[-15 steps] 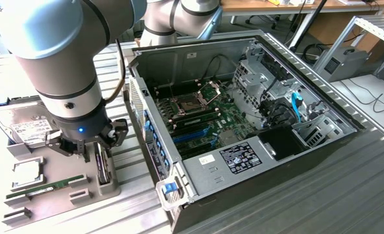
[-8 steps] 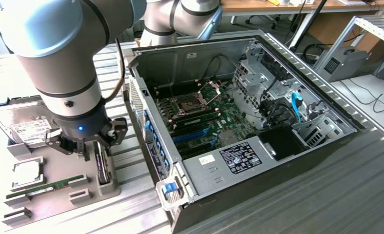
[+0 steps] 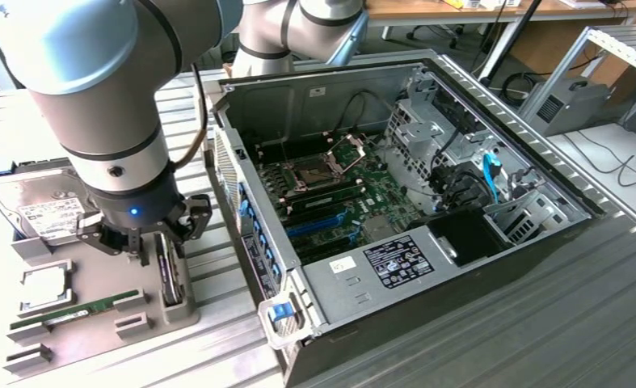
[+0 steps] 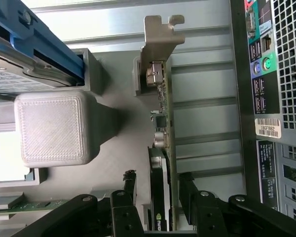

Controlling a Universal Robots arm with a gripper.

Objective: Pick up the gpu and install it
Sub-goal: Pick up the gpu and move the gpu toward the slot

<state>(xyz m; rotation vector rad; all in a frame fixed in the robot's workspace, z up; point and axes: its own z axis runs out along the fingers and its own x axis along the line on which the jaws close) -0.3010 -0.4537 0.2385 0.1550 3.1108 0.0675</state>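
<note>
A: Pincer state?
B: Gripper (image 3: 158,252) jaws apart, straddling the gpu (image 3: 170,279). In the wrist view one finger (image 4: 130,185) sits on each side of the card (image 4: 164,123), with a sliver of gap both sides. Not clamped.
A: Where's the gpu?
B: Standing on edge in a slot of the grey tray (image 3: 102,275), next to the open computer case (image 3: 404,267), on the exterior view's left of it. Metal bracket (image 4: 158,44) at the end away from the gripper.
A: Other stuff on the tray?
B: Hard drive (image 3: 37,210) at the far end, green memory stick (image 3: 75,311) standing on its long edge in its slotted holders, well apart from the card.
A: Case?
B: Side off, motherboard (image 3: 339,194) exposed.
</note>
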